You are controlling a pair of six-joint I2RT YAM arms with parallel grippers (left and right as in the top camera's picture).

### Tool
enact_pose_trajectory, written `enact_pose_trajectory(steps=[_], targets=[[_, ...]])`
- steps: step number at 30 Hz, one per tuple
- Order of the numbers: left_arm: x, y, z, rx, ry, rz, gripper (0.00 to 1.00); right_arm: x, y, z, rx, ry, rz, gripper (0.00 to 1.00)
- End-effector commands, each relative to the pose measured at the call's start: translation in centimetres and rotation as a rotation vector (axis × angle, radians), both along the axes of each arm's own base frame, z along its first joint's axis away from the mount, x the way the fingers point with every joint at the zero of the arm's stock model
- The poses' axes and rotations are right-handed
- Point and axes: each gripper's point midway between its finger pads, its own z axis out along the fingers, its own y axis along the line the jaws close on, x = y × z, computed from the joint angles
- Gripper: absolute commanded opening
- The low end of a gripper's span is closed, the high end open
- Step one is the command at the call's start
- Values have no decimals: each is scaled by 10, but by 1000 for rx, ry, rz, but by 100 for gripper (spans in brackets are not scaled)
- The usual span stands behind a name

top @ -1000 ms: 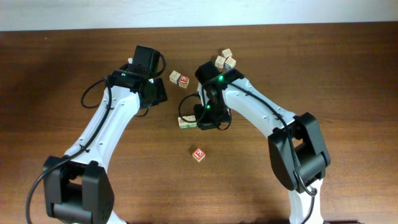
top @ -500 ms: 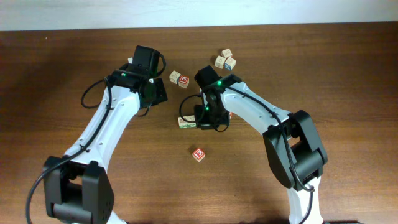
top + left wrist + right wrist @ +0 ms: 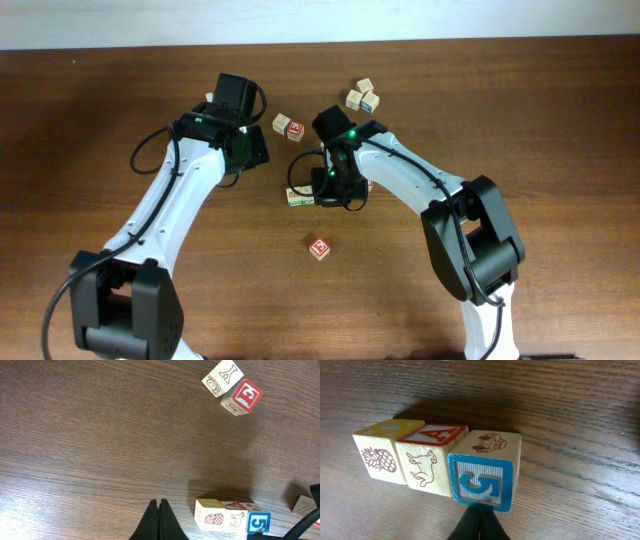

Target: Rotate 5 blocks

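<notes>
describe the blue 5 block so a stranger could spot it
On the table, a row of cubes lies at the tip of the right end effector. It is the end cube nearest that tip: a blue-framed 5; its neighbours show red and yellow.

Pale-wood letter blocks [image 3: 432, 462], flat, touching side by side in a row.

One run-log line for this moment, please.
left gripper: shut, empty | right gripper: shut, at blue 5 block | block row: partly under right gripper
</notes>
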Motion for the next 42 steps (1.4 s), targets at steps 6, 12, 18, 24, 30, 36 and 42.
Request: enact_pose_trajectory(steps=[6,12,18,24,30,36,42], targets=[[-1,1,4,-8,-12,13,0,0,1,32,71,-14,92,4],[2,0,5,-11,-24,13,0,40,-70,86,-32,-129,-47,4],[2,0,5,-10,-23,13,0,47,-121,57,-136,-80,-143,4],[2,0,5,-11,-23,12,0,49,-124,22,-158,-40,-153,4],[2,0,5,-10,-23,13,0,52,-123,3,-161,-24,-162,5],[2,0,5,-10,-24,13,3,50,-107,-13,-141,-30,-110,5],[2,0,5,-10,-24,13,3,40,-85,-19,-133,-26,-32,4]])
